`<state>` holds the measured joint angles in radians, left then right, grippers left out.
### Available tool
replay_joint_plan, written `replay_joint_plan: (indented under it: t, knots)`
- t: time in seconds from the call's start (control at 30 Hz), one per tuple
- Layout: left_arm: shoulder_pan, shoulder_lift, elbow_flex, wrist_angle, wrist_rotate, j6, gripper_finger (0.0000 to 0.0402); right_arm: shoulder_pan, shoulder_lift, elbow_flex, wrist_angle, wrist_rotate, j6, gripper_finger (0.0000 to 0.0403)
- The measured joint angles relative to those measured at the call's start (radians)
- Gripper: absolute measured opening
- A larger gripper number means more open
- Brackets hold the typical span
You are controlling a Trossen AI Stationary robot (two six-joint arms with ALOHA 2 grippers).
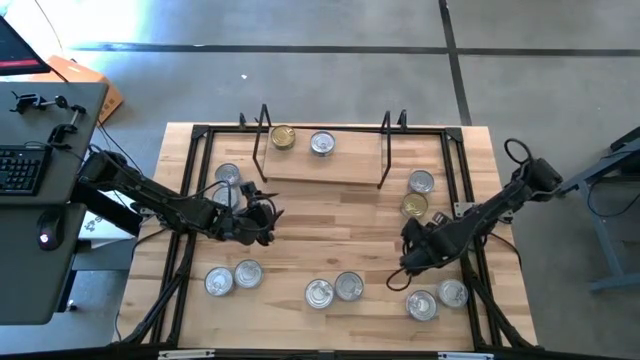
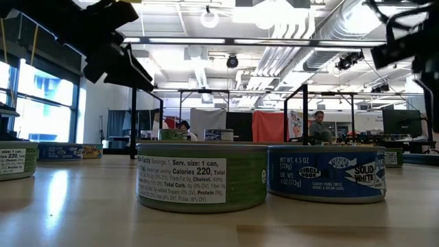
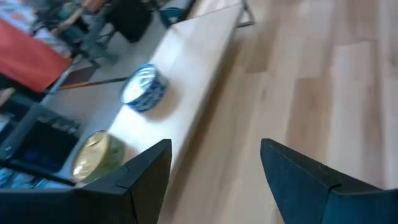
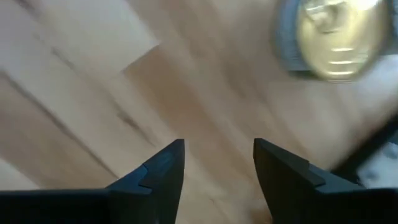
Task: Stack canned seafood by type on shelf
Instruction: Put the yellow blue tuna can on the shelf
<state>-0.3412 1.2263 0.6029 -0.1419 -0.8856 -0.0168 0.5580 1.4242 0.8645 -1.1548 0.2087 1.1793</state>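
Observation:
The shelf (image 1: 322, 168) stands at the table's far middle with a gold-lidded tin (image 1: 283, 137) and a silver-lidded tin (image 1: 322, 143) on its board. Other tins rest on the tabletop: two on the left (image 1: 228, 175), a silver one (image 1: 421, 182) and a gold one (image 1: 414, 205) on the right, and several along the near edge. My left gripper (image 1: 268, 215) hovers open left of centre, near the shelf; its wrist view (image 3: 214, 168) shows the blue-walled tin (image 3: 144, 87) and the gold tin (image 3: 96, 155) ahead. My right gripper (image 1: 406, 258) (image 4: 217, 165) is open over bare wood, near the gold tin (image 4: 336, 37).
Near-edge tins sit in pairs (image 1: 219, 281), (image 1: 319, 293), (image 1: 422, 305). In the low view a green-labelled tin (image 2: 202, 175) and a blue one (image 2: 326, 171) stand closest. A black rod frame (image 1: 455, 170) borders the table. Bare wood lies in the middle (image 1: 340, 225). A desk with keyboard (image 1: 20, 170) stands left.

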Motion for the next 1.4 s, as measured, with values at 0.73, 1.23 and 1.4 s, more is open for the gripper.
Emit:
replay_joint_plan:
  t: [0.73,1.23,1.4]
  knots:
    - [0.035,0.0,0.001,0.222,0.068,0.133,0.0241,0.32,0.086,0.006,0.139,-0.477,0.543,0.0007]
    - [0.035,0.0,0.001,0.316,0.125,0.186,0.0241,0.07,0.187,0.013,0.222,-0.302,0.143,0.0002]
    - [0.035,0.004,0.001,0.32,0.151,0.186,0.0241,-0.114,0.189,0.013,0.288,-0.112,-0.118,0.0001]
